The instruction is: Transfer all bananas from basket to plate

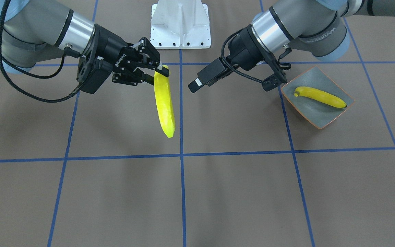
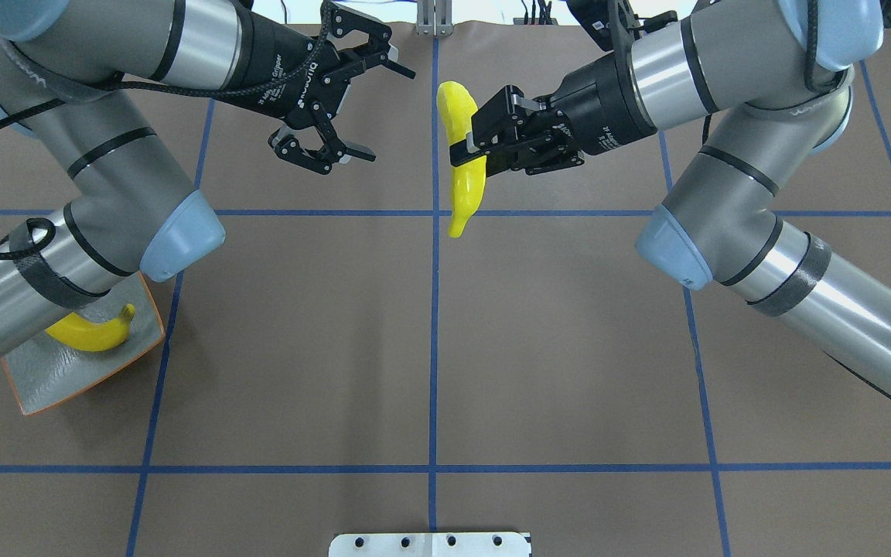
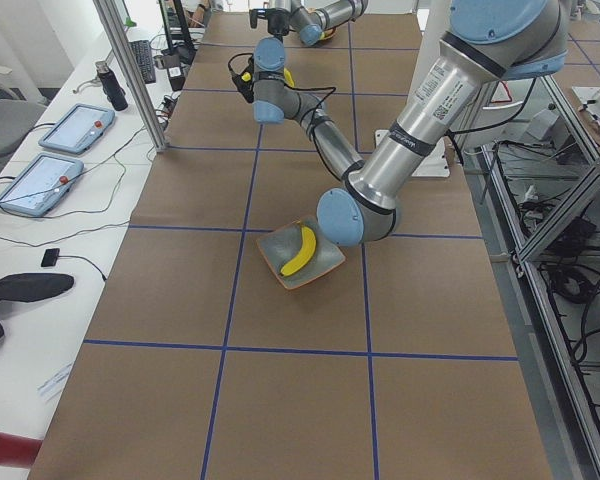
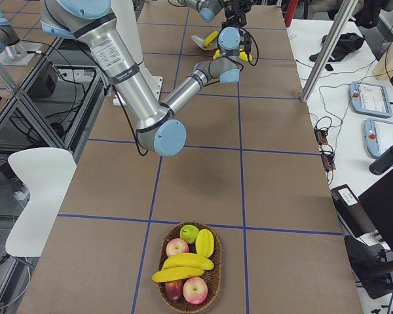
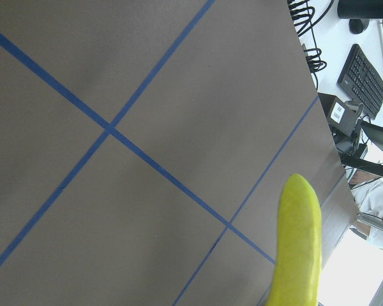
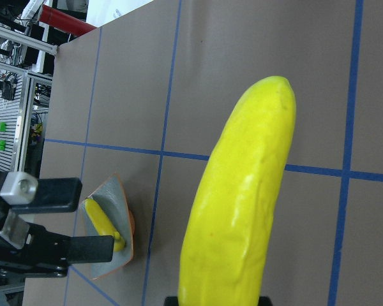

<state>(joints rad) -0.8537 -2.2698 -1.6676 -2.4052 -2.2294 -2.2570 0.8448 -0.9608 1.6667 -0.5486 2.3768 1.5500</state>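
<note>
One banana (image 2: 461, 155) hangs over the middle of the table (image 2: 569, 348), clamped near its upper end by the right gripper (image 2: 470, 139), I think as an offer for a hand-over. The left gripper (image 2: 387, 114) stands just beside it, spread wide and empty. The plate (image 1: 315, 115), on the left arm's side, carries one banana (image 1: 321, 97) with free room around it. At least two bananas (image 4: 182, 268) lie in the basket (image 4: 217, 288) at the far right end.
</note>
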